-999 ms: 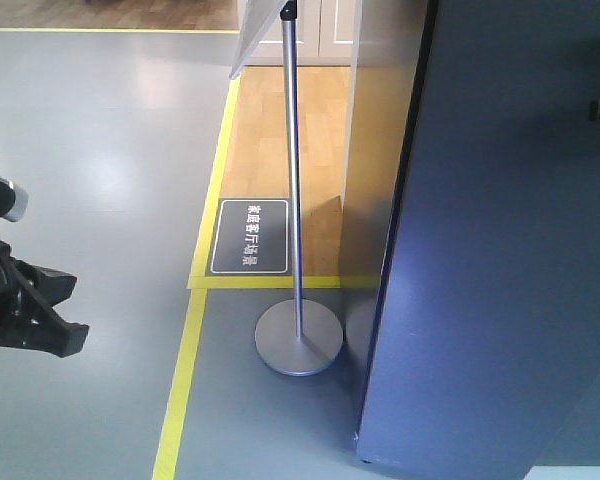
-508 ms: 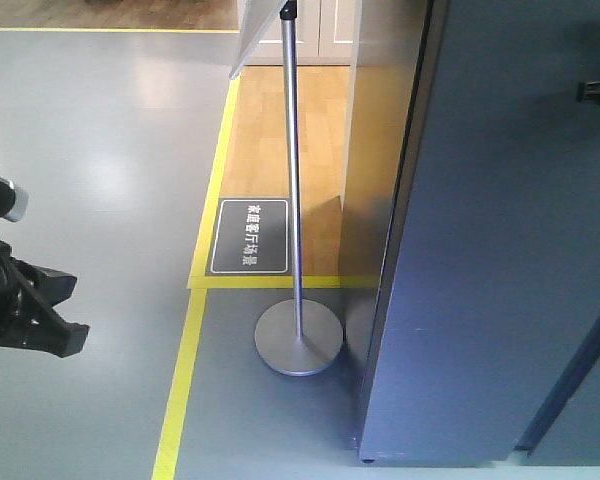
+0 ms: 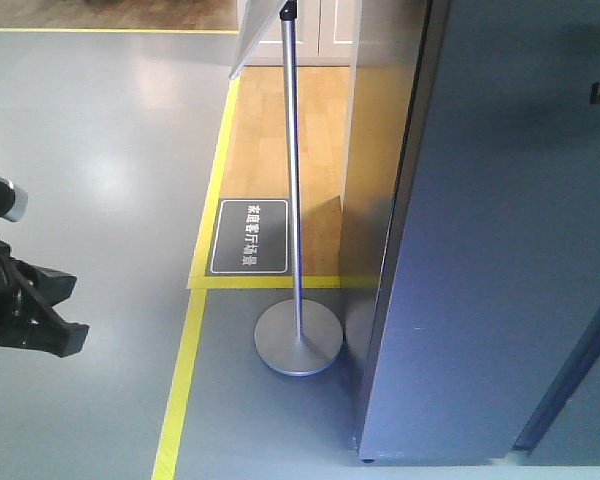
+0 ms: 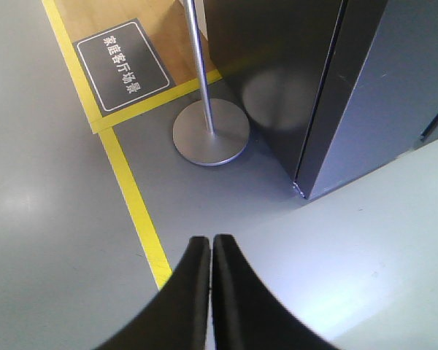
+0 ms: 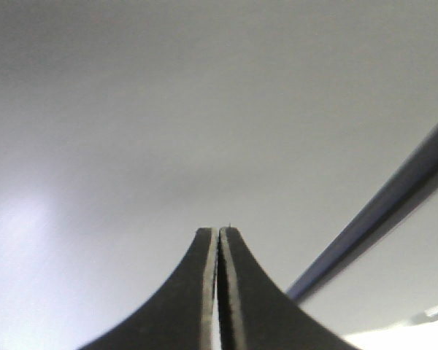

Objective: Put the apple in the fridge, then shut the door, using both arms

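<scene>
Your 2 hands, left hand (image 4: pixel 210 251) and right hand (image 5: pixel 219 244), are both pressing together empty; no apple showing. Right of the stand (image 3: pixel 298 340), the door (image 3: pixel 500 260) is risking a gap if you push off-centre.

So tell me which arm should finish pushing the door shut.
Right, probably. The right gripper, jaws shut, sits close against the door. The left gripper, also shut, hangs over the floor, apart from the door.
</scene>
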You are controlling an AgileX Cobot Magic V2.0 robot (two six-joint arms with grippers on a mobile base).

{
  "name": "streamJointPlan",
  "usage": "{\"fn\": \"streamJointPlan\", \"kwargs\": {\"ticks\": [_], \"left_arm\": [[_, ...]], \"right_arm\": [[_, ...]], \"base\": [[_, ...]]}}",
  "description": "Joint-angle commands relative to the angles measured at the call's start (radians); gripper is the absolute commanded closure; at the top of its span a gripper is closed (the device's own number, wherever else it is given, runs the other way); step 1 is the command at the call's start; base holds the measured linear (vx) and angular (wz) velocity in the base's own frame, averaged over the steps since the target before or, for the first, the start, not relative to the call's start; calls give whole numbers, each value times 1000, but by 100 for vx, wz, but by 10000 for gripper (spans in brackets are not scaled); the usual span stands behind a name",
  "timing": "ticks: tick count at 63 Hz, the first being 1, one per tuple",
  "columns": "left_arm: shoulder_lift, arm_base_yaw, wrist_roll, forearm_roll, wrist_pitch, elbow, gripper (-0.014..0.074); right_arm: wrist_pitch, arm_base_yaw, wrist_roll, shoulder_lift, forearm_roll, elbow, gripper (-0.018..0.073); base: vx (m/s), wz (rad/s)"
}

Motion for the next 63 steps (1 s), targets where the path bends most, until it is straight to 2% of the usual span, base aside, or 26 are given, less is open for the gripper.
{"fn": "streamJointPlan", "kwargs": {"ticks": [1, 9, 14, 25, 34, 53, 63], "left_arm": [[-20, 1, -11, -7, -51, -24, 603], [-20, 1, -11, -7, -51, -24, 603], [-20, 1, -11, -7, -51, -24, 603], [-20, 1, -11, -7, -51, -24, 603], [-20, 1, -11, -7, -51, -24, 603], [-20, 1, -11, -7, -51, -24, 603], [-20, 1, -11, -7, -51, -24, 603]], "right_arm": [[38, 51, -106, -75, 46, -34, 563], [118, 104, -145, -118, 174, -34, 563], [113, 132, -161, -155, 215, -5, 563], [29, 188, -159, -276, 216, 173, 563], [-6, 201, -140, -405, 215, 329, 563], [23, 199, -128, -707, 205, 609, 563], [94, 199, -128, -865, 204, 719, 563]], "base": [[0, 0], [0, 0], [0, 0], [0, 0], [0, 0], [0, 0], [0, 0]]}}
